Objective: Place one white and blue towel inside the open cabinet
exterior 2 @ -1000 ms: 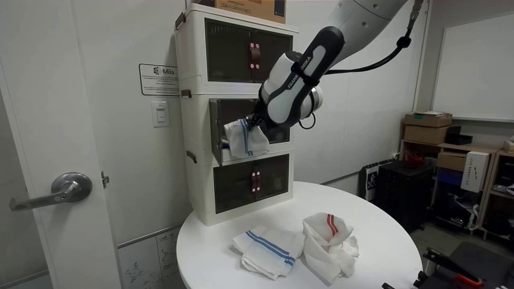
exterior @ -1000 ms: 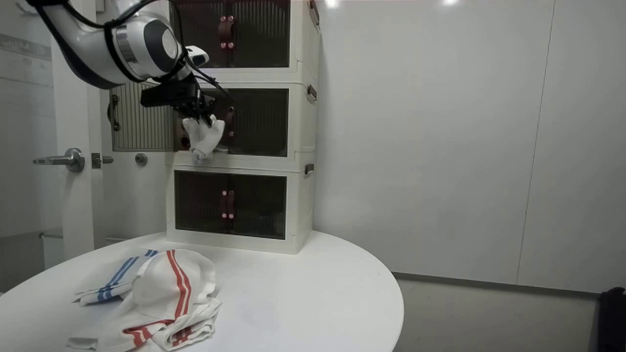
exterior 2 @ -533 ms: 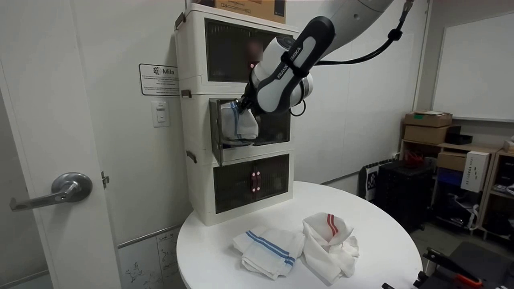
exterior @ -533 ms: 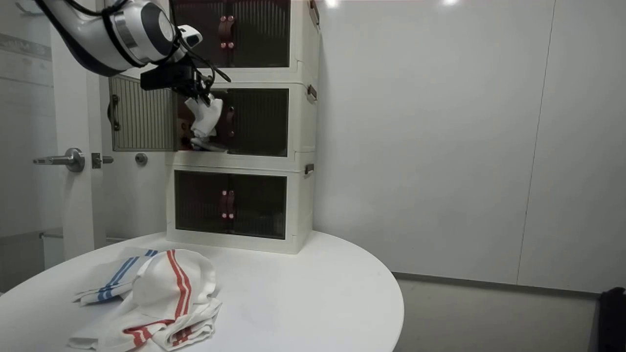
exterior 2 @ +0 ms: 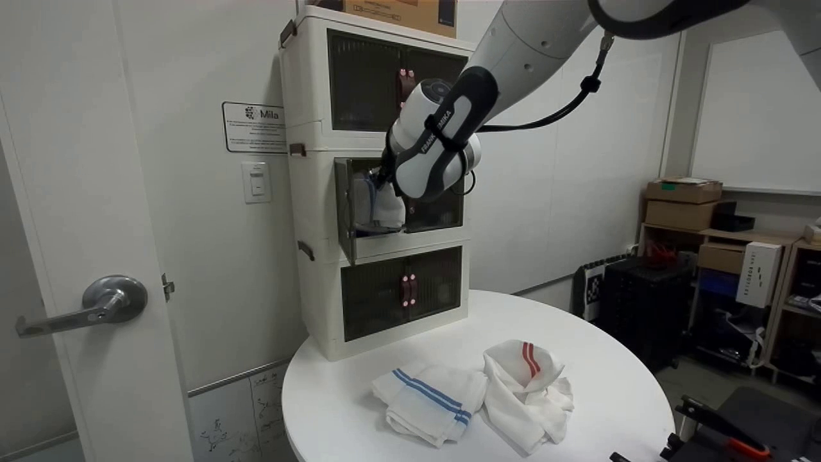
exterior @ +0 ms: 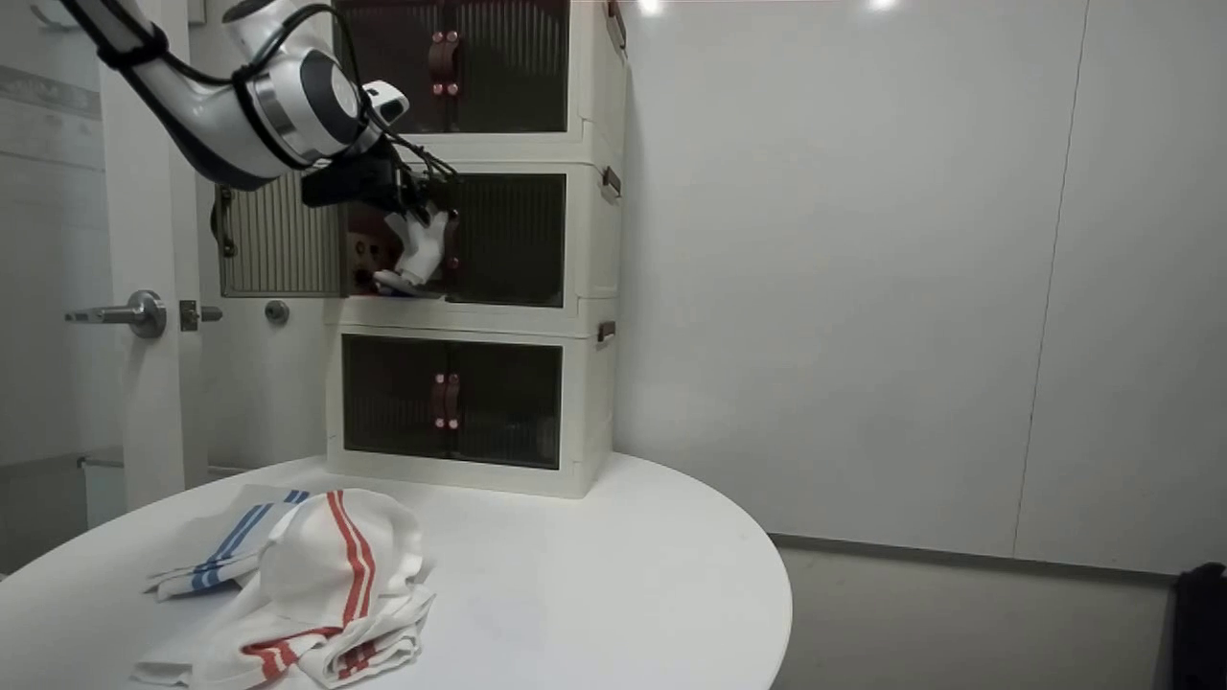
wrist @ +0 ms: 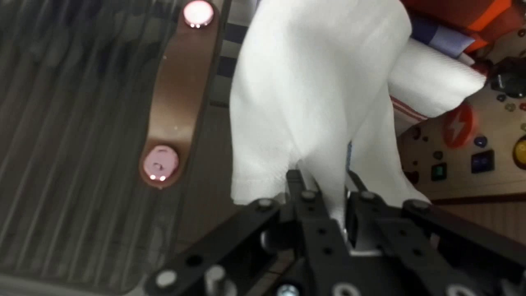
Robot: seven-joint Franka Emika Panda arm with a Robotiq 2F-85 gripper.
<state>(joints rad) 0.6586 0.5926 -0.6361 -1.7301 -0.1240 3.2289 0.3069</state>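
The white and blue towel [wrist: 304, 82] hangs below the hand [wrist: 324, 181], its long axis running from the fingertips [wrist: 294, 176] down into the opening of the open cabinet [exterior: 518, 317], the middle one of three. The hand is closed to a narrow gap and pinches a fold of the towel between its fingertips. The coming move seems to turn on where that hanging length stands in the opening: in the wrist view it is just beside the handle [wrist: 176, 102] of the closed leaf [wrist: 82, 144] and, on its other flank, near a box-like thing with coloured buttons [wrist: 464, 160]. In both exterior views the towel shows within the opening's outline, beside the swung-back leaf [exterior: 278, 240]; how deep it reaches, and whether its far end touches the white cloth [wrist: 435, 78] inside, cannot be told. The likely need is to carry it inward, clear of the handle, before letting go. A folded blue-striped towel [exterior 2: 430, 401] lies on the desk [exterior 2: 577, 333], well apart, below the hand.
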